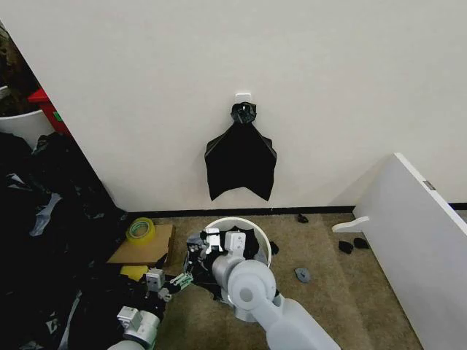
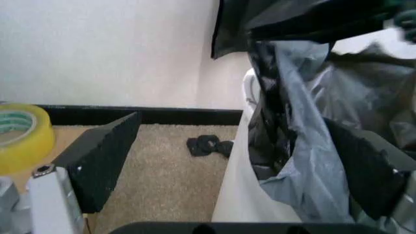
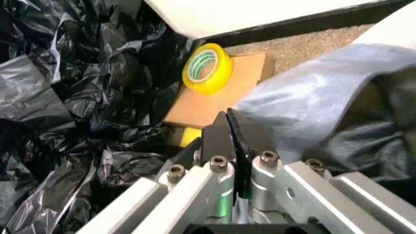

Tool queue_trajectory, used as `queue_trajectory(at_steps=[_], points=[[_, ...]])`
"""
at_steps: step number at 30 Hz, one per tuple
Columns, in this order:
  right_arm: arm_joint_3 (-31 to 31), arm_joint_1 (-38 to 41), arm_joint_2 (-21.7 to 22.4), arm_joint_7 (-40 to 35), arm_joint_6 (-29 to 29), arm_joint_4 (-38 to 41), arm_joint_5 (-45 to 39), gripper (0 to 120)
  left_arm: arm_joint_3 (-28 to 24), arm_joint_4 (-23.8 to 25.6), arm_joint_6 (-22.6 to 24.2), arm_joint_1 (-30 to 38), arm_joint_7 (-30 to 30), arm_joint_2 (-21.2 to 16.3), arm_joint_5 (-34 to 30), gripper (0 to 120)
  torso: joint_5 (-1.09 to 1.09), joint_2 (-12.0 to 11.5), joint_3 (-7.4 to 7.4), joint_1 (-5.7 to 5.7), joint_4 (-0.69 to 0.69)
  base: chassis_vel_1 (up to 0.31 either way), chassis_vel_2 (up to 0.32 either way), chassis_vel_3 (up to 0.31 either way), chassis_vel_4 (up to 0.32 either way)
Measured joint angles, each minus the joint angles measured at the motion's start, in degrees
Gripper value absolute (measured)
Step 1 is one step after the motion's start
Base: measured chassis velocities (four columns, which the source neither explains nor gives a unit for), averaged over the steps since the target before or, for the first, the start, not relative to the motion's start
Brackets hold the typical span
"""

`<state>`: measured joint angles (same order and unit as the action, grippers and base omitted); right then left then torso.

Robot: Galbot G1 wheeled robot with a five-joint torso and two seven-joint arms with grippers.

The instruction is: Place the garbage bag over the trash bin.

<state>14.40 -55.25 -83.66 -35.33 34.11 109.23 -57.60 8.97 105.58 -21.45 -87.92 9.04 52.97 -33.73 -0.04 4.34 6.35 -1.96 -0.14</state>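
Note:
The trash bin (image 1: 242, 221) is a white bucket standing on the carpet below the wall. The black garbage bag (image 1: 253, 245) lies crinkled in its mouth and spills over the left rim. My right gripper (image 1: 216, 240) reaches over that left rim. In the right wrist view it (image 3: 225, 119) is shut on a fold of the garbage bag (image 3: 312, 107). My left gripper (image 1: 179, 279) hovers low beside the bin's left side. In the left wrist view it (image 2: 233, 119) is open, and the bin's wall (image 2: 237, 195) and the hanging garbage bag (image 2: 293, 146) stand between its fingers (image 2: 104, 156).
A yellow tape roll (image 1: 141, 230) rests on cardboard (image 1: 149, 251) left of the bin. A large heap of black plastic (image 1: 44, 240) fills the left. A black fan-shaped bundle (image 1: 241, 160) hangs on the wall. A white board (image 1: 416, 233) leans at the right, with dark scraps (image 1: 303, 275) on the carpet.

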Motion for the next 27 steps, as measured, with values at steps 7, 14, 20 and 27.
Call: queue_trajectory(at_steps=[7,14,20,27], points=[[0.71,0.21,-1.74,-0.25,-0.68,-1.37,1.37,0,0.22,0.66,-1.30,-0.84,-0.58,-0.19,1.90,100,0.00,0.00,0.00,0.00,0.00,0.000,0.000,0.000,0.000],[0.44,0.15,-1.84,-0.32,-0.54,0.20,3.00,0,0.70,0.47,-2.36,-1.79,-1.08,-0.40,3.57,100,0.01,0.00,0.00,0.00,0.01,0.000,0.000,0.000,0.000],[0.25,-2.04,2.06,2.05,2.60,6.49,6.46,12,0.73,-0.06,-2.34,-1.17,-0.52,-0.21,3.43,100,0.01,0.00,0.00,0.00,-0.01,0.000,0.000,0.000,0.000],[0.39,-3.68,3.37,1.92,5.64,6.57,12.35,33,0.57,-0.33,-2.25,-0.98,-0.35,-0.25,3.36,100,0.01,0.00,0.00,0.00,-0.01,0.000,0.000,0.000,0.000]])
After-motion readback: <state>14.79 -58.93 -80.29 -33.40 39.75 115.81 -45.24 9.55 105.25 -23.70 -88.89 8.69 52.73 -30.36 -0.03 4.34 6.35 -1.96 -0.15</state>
